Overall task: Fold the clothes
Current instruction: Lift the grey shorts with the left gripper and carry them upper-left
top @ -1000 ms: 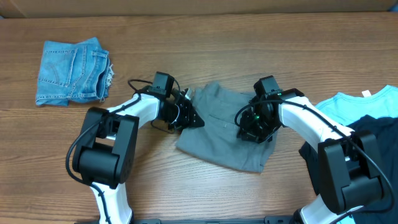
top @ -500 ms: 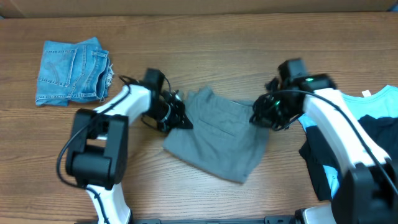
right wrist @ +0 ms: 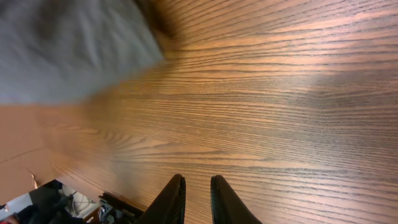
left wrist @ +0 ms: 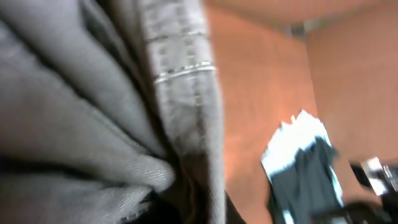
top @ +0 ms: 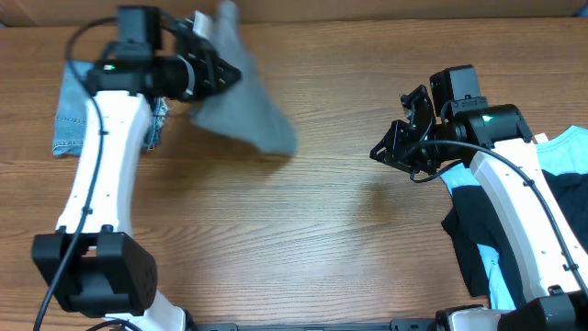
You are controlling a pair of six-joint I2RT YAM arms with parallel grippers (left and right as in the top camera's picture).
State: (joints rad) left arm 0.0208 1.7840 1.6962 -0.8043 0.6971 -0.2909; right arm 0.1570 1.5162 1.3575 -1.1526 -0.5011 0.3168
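The grey shorts (top: 246, 115) are being held up off the desk (top: 331, 239) at the far left, gripped in the closed fingers of the left gripper (top: 213, 72). Their stitched waistband (left wrist: 180, 74) is being shown close up in the left wrist view. The denim shorts (top: 66, 124) are being partly hidden beneath that arm. The right gripper (top: 390, 152) is being held above the wood at the right, its fingers (right wrist: 174, 199) pressed nearly together on nothing. The light-blue T-shirt (top: 562, 152) and black garment (top: 473, 230) are being carried by the desk at its right edge.
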